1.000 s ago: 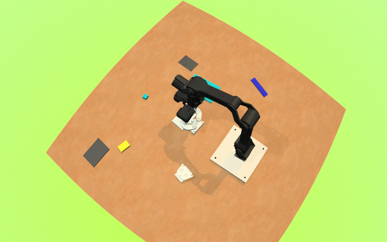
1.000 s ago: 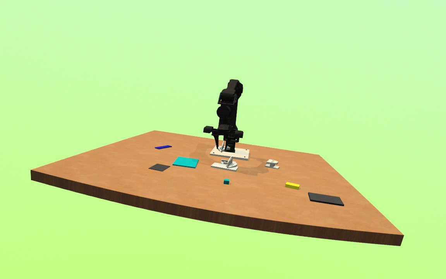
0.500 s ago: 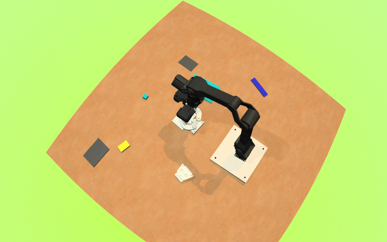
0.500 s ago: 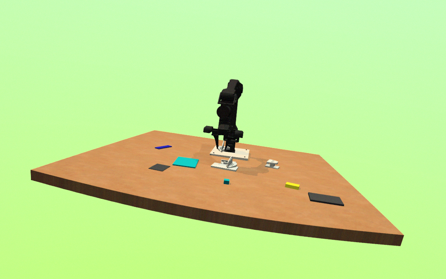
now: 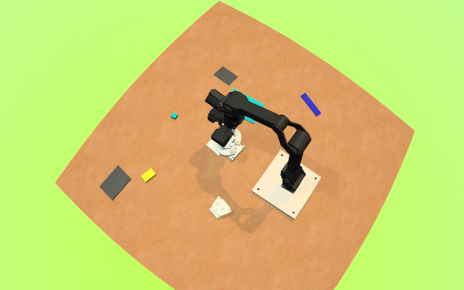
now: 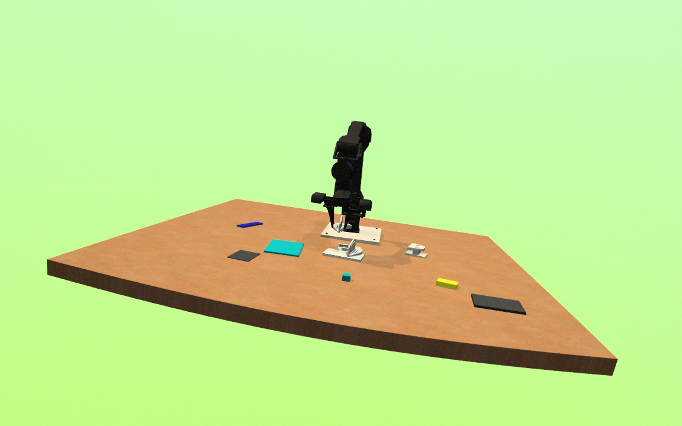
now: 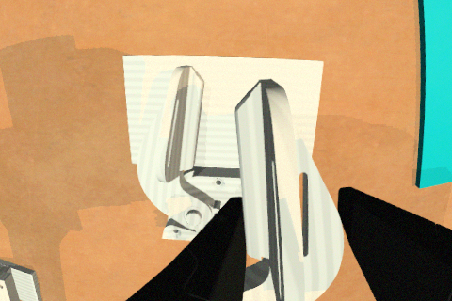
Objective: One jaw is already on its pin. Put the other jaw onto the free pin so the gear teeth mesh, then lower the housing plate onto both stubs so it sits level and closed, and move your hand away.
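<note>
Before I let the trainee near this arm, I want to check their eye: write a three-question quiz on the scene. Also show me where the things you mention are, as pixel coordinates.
1. True or false: the tool (image 6: 338, 226) (image 7: 292, 195) holds the loose jaw (image 7: 254, 169) above the base.
2. Which lies nearer the yellow block (image 5: 148, 175) (image 6: 447, 284): A) the blue bar (image 5: 310, 104) (image 6: 250, 224), or B) the housing plate (image 5: 220, 207) (image 6: 416, 247)?
3. Fill in: the small block (image 5: 174, 115) (image 6: 346, 277) is coloured ____.

Key: 1 true; 2 B; 3 teal.

A white slotted jaw (image 7: 254, 165) between the black fingers of the end effector (image 7: 292, 193), above a white base (image 7: 221, 80).
</note>
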Robot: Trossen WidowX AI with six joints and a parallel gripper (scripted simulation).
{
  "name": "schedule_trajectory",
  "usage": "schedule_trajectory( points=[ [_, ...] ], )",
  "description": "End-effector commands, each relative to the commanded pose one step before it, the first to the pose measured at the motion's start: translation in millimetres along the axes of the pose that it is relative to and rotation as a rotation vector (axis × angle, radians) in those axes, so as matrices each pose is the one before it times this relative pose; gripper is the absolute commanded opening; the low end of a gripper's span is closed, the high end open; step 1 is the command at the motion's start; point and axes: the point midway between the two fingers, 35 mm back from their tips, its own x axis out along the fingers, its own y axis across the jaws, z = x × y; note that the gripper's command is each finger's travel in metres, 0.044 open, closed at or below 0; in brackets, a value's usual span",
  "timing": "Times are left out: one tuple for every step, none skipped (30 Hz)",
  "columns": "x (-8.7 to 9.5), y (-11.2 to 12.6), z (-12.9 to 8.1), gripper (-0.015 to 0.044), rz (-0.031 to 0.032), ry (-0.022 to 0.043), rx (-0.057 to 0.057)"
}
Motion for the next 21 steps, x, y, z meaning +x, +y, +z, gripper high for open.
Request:
schedule_trajectory(
  points=[
    [-0.83, 0.66, 1.13, 0.0134, 0.00413, -0.00335, -0.0029],
    [0.00, 0.00, 0.00, 0.0134, 0.00000, 0.00000, 0.0000],
    [0.00, 0.00, 0.00, 0.0134, 0.00000, 0.00000, 0.0000],
    [0.00, 0.00, 0.00, 0.0134, 0.00000, 0.00000, 0.0000],
    [0.00, 0.00, 0.00, 0.0134, 0.00000, 0.00000, 0.0000],
    [0.00, 0.00, 0.00, 0.0134, 0.00000, 0.00000, 0.0000],
    [0.00, 0.00, 0.00, 0.0134, 0.00000, 0.00000, 0.0000],
    [0.00, 0.00, 0.00, 0.0134, 0.00000, 0.00000, 0.0000],
    [0.28, 0.00, 0.03, 0.0134, 0.00000, 0.00000, 0.0000],
    [0.83, -0.01, 0.07, 0.0134, 0.00000, 0.00000, 0.0000],
    [1.38, -0.01, 0.12, 0.0134, 0.00000, -0.00001, 0.0000],
    [1.66, -0.01, 0.13, 0.0134, 0.00000, -0.00001, 0.0000],
    [1.66, -0.01, 0.12, 0.0134, 0.00000, -0.00001, 0.0000],
    [1.66, -0.01, 0.11, 0.0134, 0.00000, -0.00001, 0.0000],
    [1.66, -0.01, 0.10, 0.0134, 0.00000, -0.00001, 0.0000],
    [1.66, -0.01, 0.09, 0.0134, 0.00000, 0.00000, 0.0000],
    [1.66, -0.01, 0.08, 0.0134, 0.00000, 0.00000, 0.0000],
    [1.66, -0.01, 0.07, 0.0134, 0.00000, 0.00000, 0.0000],
    [1.66, 0.00, 0.06, 0.0134, 0.00000, 0.00000, 0.0000],
    [1.66, 0.00, 0.05, 0.0134, 0.00000, 0.00000, 0.0000],
    [1.65, 0.00, 0.04, 0.0134, 0.00000, 0.00000, 0.0000]
  ],
)
